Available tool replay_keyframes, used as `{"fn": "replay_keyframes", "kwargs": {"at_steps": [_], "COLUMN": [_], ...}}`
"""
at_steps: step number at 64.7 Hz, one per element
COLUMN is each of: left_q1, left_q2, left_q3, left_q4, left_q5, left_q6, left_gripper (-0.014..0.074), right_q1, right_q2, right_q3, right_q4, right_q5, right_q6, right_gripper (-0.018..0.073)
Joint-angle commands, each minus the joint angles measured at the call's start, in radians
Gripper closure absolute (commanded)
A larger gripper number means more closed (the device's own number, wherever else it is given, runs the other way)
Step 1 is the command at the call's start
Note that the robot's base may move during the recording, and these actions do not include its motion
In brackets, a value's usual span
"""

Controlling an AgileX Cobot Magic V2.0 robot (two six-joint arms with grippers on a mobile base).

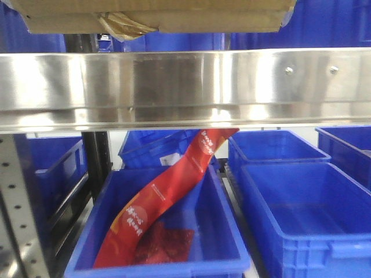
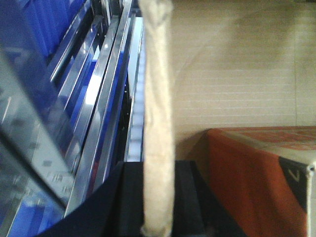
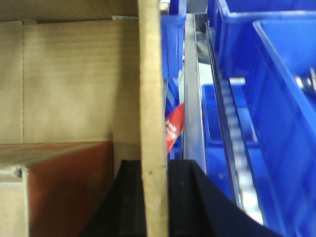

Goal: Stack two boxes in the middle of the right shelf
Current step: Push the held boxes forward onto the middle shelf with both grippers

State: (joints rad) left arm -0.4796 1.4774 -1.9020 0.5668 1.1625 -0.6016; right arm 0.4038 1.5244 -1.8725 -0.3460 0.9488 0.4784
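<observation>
Shelf rail (image 1: 185, 87); box (image 1: 156, 14) above, blue bins (image 1: 301, 214) below.

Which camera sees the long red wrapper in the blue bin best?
The front-facing view: the red wrapper shows nearly whole, leaning up out of the blue bin. The right wrist view catches only a small corner of it past the cardboard box. The left wrist view misses it.

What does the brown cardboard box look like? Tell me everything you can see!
The box is plain brown corrugated cardboard, with a crumpled yellowish tape scrap at its lower edge. It is level, just above the shiny shelf rail. The left hand and right hand each pinch one side wall. An orange-red carton lies inside.
</observation>
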Motion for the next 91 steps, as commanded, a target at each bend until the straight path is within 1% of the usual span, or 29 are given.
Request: {"fn": "replay_keyframes", "kwargs": {"at_steps": [1,66,86,91], "left_q1": [0.003,0.003,0.003,0.003], "left_q2": [-0.008,-0.008,-0.008,-0.008], "left_q3": [-0.014,-0.014,-0.014,-0.014], "left_q4": [0.049,0.049,0.049,0.049], "left_q5": [-0.003,-0.003,-0.003,-0.003], "left_q6": [-0.008,-0.008,-0.008,-0.008], "left_gripper": [0.0708,0.0708,0.0708,0.0708], "right_q1": [-0.007,-0.007,-0.007,-0.007], "right_q2": [-0.02,-0.02,-0.02,-0.02], "right_q3": [-0.012,-0.012,-0.012,-0.012], "right_q4": [-0.062,-0.062,-0.062,-0.056], "right_q5": [-0.044,-0.044,-0.112,-0.1], "right_q6": [-0.002,-0.002,-0.002,-0.002], "right_gripper": [0.0711,0.0711,0.0711,0.0711]}}
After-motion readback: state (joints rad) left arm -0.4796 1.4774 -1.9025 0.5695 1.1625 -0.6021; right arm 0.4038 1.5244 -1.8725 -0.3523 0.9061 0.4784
